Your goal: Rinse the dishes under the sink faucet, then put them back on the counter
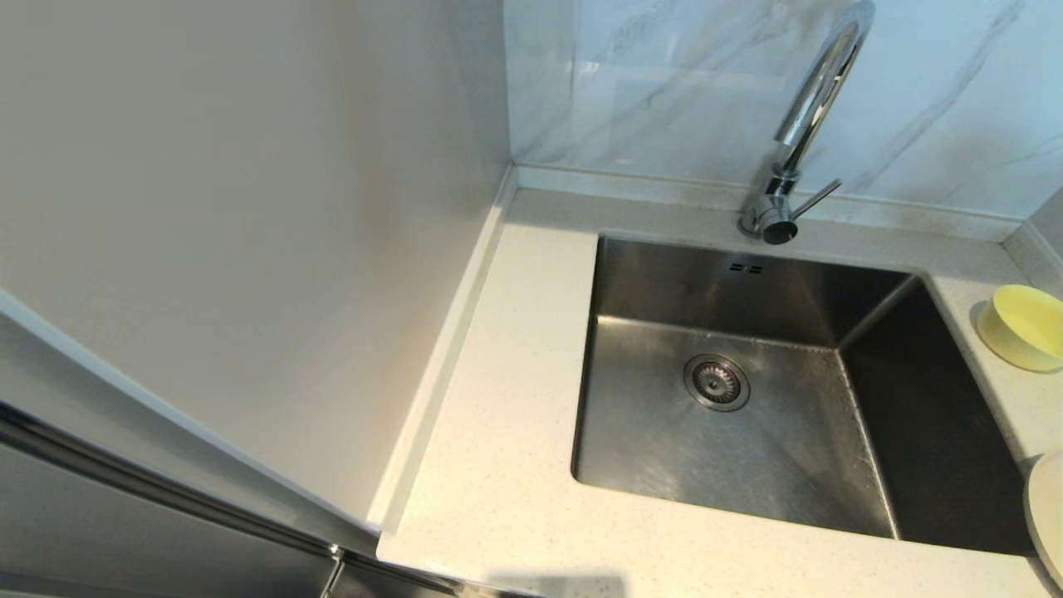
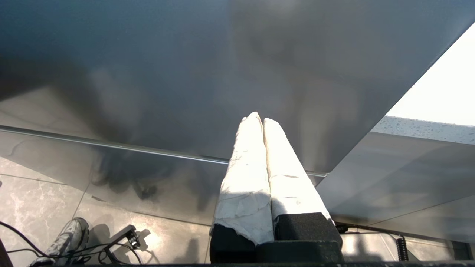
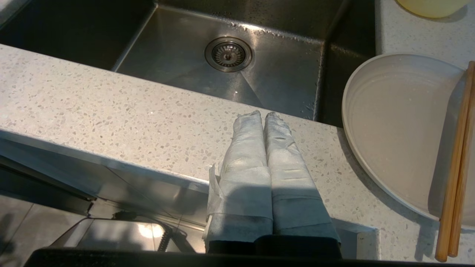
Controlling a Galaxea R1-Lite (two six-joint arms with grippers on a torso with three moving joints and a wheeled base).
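The steel sink lies in the counter, with its round drain in the middle and nothing in it. Behind it rises the chrome faucet; no water shows. A pale-yellow bowl rests on the counter right of the sink. The cream plate lies nearer, its edge at the head view's right border. Wooden chopsticks lie across the plate's rim. My right gripper is shut and empty above the counter's front strip, left of the plate. My left gripper is shut and empty, low beside a grey cabinet panel.
A tall pale panel walls off the counter's left side. Grey-veined tiles stand behind the raised back edge. Below the counter are floor tiles, cables and a shoe.
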